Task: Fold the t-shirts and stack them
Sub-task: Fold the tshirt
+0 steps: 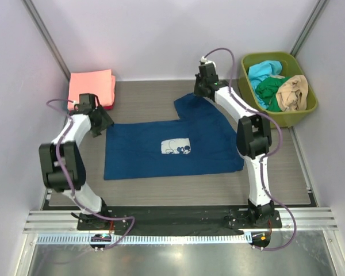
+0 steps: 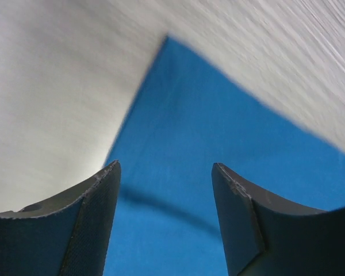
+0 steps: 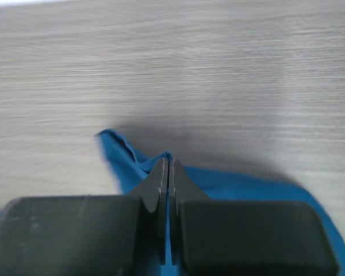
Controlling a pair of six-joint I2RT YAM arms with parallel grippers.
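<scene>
The right jaws are pinching the navy tee (image 1: 144, 155) at its far edge (cloth bunching there); the left jaws are hanging spread over its corner.

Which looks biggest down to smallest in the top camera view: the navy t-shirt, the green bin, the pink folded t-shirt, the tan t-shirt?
1. navy t-shirt, spread flat, clearly the largest
2. green bin
3. pink folded t-shirt
4. tan t-shirt, bunched in the bin, so only partly showing
</scene>
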